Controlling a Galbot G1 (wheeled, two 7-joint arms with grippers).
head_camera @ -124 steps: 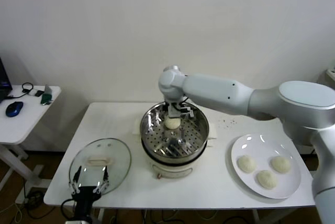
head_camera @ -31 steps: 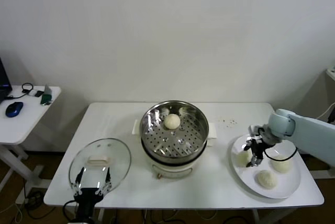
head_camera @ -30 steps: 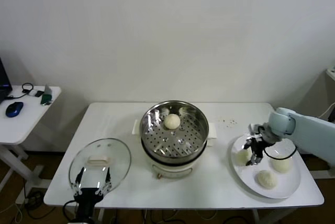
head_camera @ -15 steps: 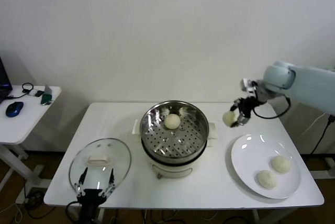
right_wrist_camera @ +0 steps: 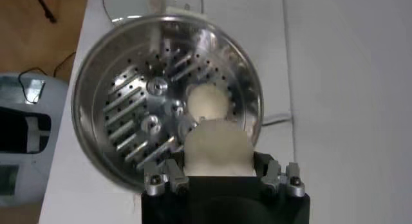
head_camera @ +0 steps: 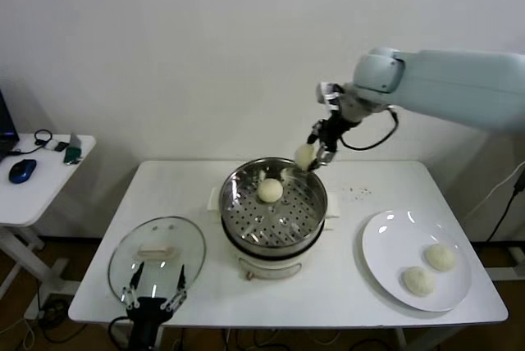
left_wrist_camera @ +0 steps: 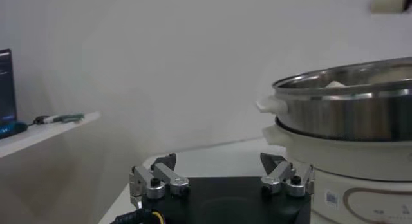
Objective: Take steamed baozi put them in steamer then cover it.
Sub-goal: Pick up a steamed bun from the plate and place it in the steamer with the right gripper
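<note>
Jaws of my right gripper (head_camera: 314,157) are clamped on one small round pale cream-white steamed bun (head_camera: 305,155), held in the air above the far right rim of the round shiny stainless-steel steamer basket (head_camera: 312,218). In my right wrist view that bun (right_wrist_camera: 217,149) sits between my fingers (right_wrist_camera: 168,176), directly over the perforated floor. A second bun (head_camera: 270,190) lies inside the basket toward its far side. The basket rests on a cream-white electric pot base (head_camera: 271,266); a small square label (left_wrist_camera: 331,197) shows on that base, but I cannot read it.

Two more buns (head_camera: 440,256) (head_camera: 417,281) lie on the flat white plate (head_camera: 385,244), right of the pot and apart from it. The round clear glass lid with its white rectangular handle (head_camera: 153,250) lies flat on the white table (head_camera: 344,302), left of the pot.

My left gripper (head_camera: 154,292) hangs at the table's near edge by the lid, jaws spread wide and holding nothing.
</note>
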